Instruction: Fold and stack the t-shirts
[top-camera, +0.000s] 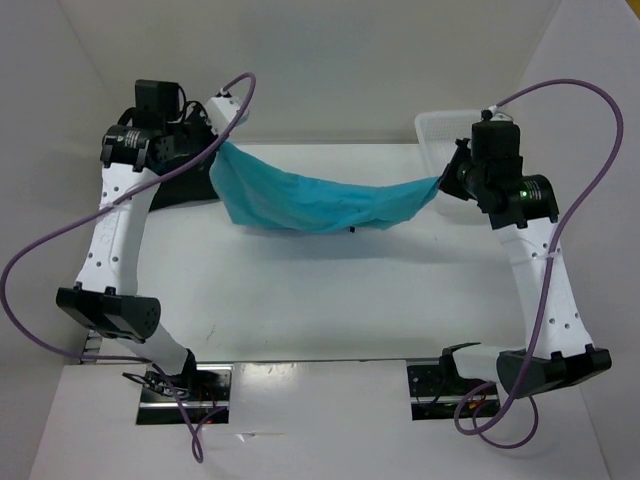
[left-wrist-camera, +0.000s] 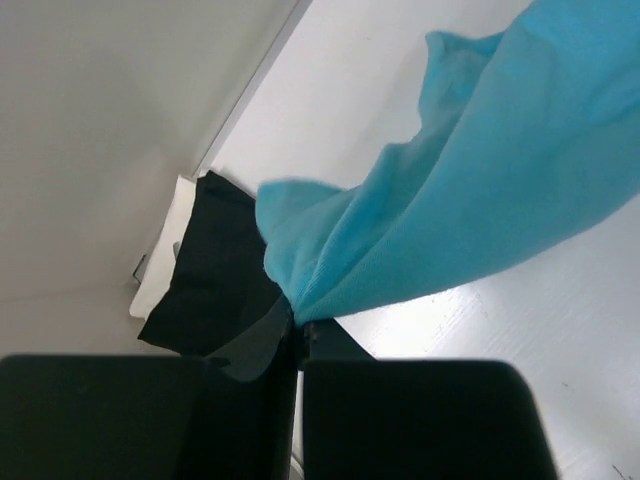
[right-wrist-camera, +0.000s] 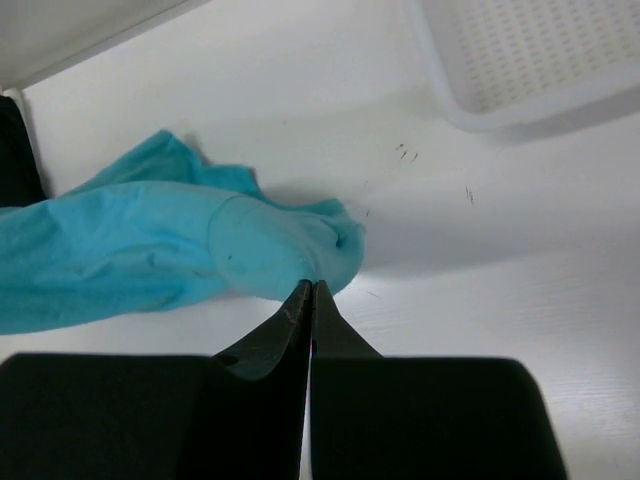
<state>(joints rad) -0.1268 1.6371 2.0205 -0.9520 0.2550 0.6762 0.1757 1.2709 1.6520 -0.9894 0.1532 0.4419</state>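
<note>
I see the soft teal knit t-shirt (top-camera: 320, 205) stretched as a sagging band across the upper middle, over the smooth white table (top-camera: 330, 300). My left gripper (left-wrist-camera: 298, 325) and right gripper (right-wrist-camera: 311, 290) each pinch one end. A folded black garment (left-wrist-camera: 215, 275) lies at upper left, and a perforated white plastic basket (right-wrist-camera: 540, 40) at upper right.

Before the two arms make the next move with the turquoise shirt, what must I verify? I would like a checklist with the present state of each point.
1. Left gripper shut on the turquoise t-shirt: ok.
2. Right gripper shut on the shirt's other end: ok.
3. Shirt stretched flat between the grippers: not ok, it sags and bunches.
4. Which edge of the shirt is held: cannot tell.
5. Shirt apart from the black garment: cannot tell.
6. Shirt apart from the white basket: ok.
</note>
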